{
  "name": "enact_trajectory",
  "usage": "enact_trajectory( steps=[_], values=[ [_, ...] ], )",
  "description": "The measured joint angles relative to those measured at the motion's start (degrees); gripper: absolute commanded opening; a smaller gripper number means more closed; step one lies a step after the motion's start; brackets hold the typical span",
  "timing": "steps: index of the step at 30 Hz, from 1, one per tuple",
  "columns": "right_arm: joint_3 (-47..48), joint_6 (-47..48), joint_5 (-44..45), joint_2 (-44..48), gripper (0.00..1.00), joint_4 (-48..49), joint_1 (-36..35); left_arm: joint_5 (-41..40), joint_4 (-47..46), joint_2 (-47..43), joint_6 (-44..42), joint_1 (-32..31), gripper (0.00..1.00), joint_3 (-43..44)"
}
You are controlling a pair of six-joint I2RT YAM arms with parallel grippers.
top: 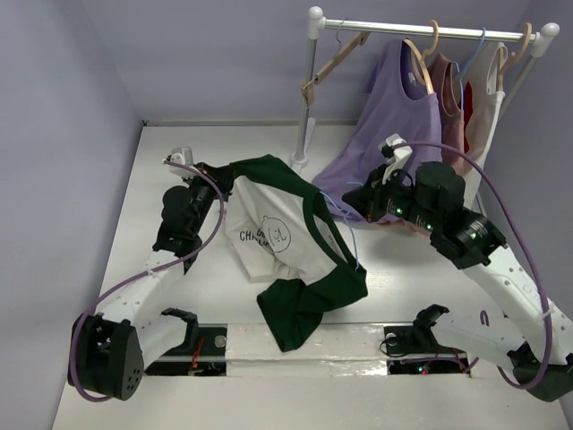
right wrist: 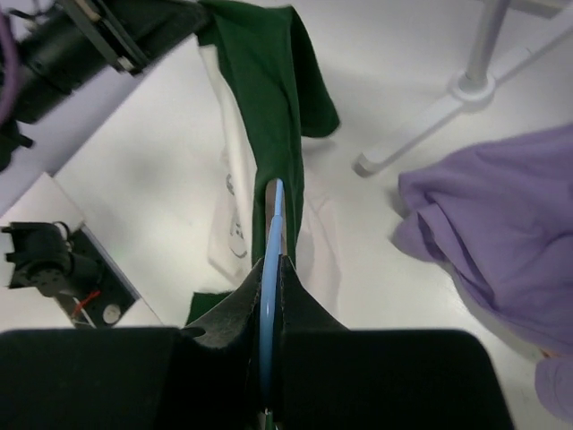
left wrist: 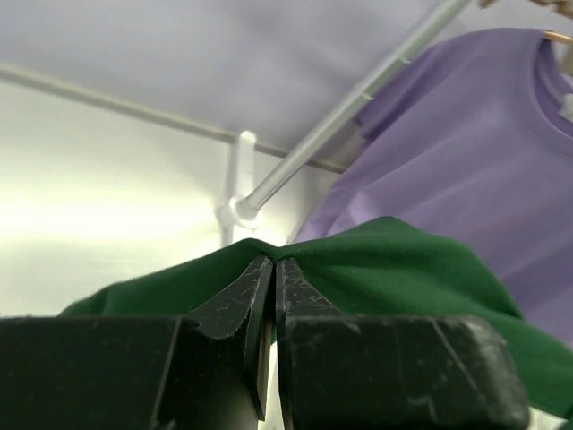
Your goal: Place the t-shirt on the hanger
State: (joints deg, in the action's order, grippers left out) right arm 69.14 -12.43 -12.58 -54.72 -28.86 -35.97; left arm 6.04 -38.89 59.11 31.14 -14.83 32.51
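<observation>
The cream t-shirt [top: 277, 237] with dark green sleeves and a black face print hangs stretched between my two grippers above the table. My left gripper [top: 218, 177] is shut on a fold of its green sleeve [left wrist: 376, 260]. My right gripper [top: 355, 204] is shut on the thin light-blue hanger [right wrist: 271, 269], whose arm runs into the shirt's green collar [right wrist: 269, 107]. Much of the hanger [top: 354, 246] shows to the right of the collar in the top view; only part of it is hidden inside the shirt.
A white clothes rail [top: 430, 31] stands at the back right, with a lavender t-shirt [top: 394, 125], pink and white tops and tan wooden hangers [top: 336, 58]. Its foot [right wrist: 470, 90] rests on the table beside the shirt. The lavender hem drapes under my right arm.
</observation>
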Motion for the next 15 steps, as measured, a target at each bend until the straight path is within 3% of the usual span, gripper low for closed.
enact_trajectory(
  steps=[8,15],
  values=[
    [1.0,0.7,5.6,-0.5,0.00,-3.2,-0.5,-2.3,3.6,-1.8,2.6,0.7,0.00,0.5],
    [32.9,2.4,11.1,-15.7,0.00,-11.5,-8.4,-5.7,7.6,-2.6,5.2,1.1,0.00,8.0]
  ],
)
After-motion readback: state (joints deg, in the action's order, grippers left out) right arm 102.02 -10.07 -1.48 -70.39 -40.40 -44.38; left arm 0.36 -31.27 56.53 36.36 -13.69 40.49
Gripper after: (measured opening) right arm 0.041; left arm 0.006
